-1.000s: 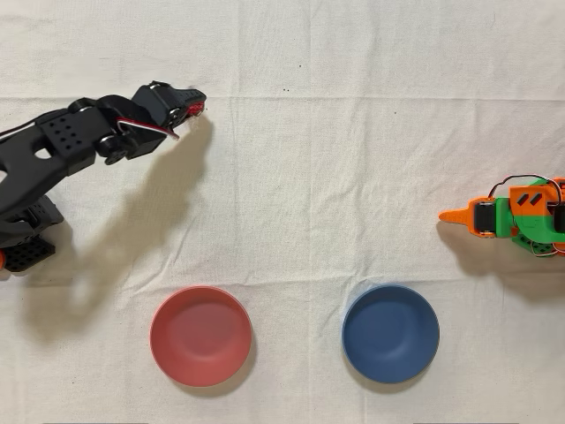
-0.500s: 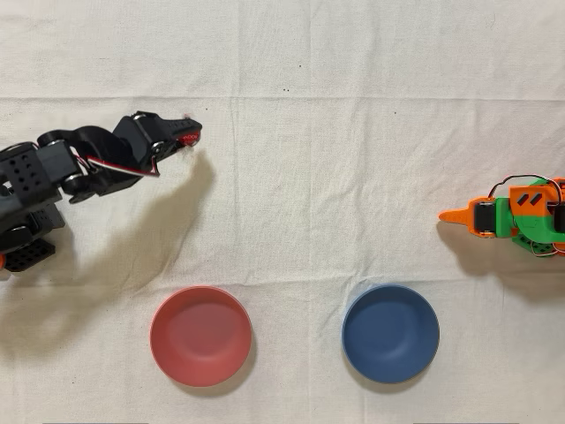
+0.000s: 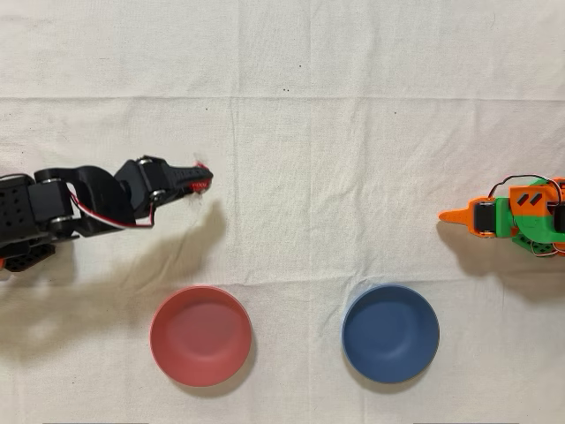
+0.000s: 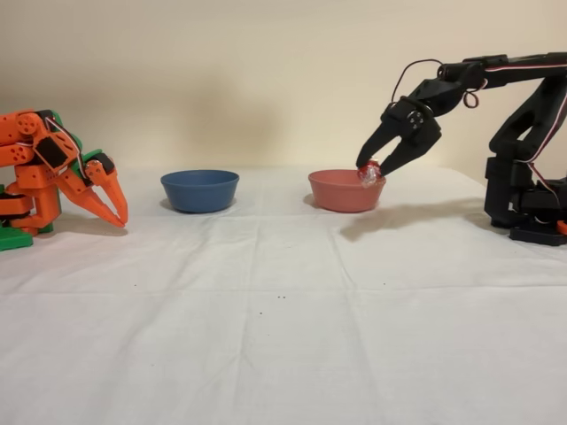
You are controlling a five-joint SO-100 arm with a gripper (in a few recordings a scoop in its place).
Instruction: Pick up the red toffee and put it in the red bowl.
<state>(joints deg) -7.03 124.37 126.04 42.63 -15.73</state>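
The red toffee is pinched at the tip of my black gripper, held in the air well above the cloth. In the overhead view the gripper hangs at the left of the table, up and slightly left of the red bowl, and does not overlap it. In the fixed view the toffee appears in front of the red bowl's right rim, with its clear wrapper tail hanging down.
A dark blue bowl sits beside the red one. The idle orange arm stands at the table's opposite side. A white cloth covers the table.
My arm has swung the gripper with the toffee toward the picture's bottom in the overhead view, from near the upper left to closer above the red bowl. The bowls have not moved.
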